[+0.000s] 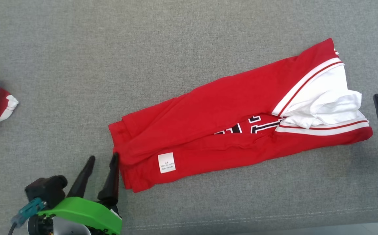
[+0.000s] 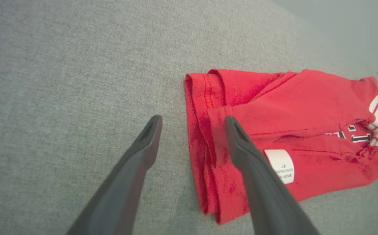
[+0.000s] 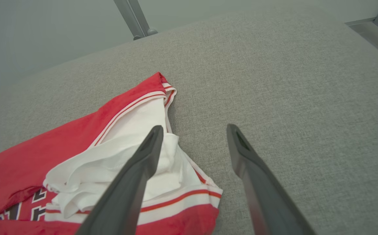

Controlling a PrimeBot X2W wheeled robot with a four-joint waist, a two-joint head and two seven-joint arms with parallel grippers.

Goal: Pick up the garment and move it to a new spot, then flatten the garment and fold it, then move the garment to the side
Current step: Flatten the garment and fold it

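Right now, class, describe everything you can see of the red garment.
The garment is soft red knit with a white panel, striped trim, black-and-white lettering and a white label. Folded into a long band, it lies slantwise on the grey cloth surface. The open left gripper stands at its hem, the open right gripper at its white end.

Soft, even light from overhead, bright and flat across the grey fabric surface [image 1: 189, 39]. Shadows are faint, just a thin dark line under the edges of the red garment [image 1: 208, 130]. The head view is crisp (though the print on the white label [image 1: 166, 162] is too small to read). Both wrist views bow at their edges, and their far backgrounds go hazy.
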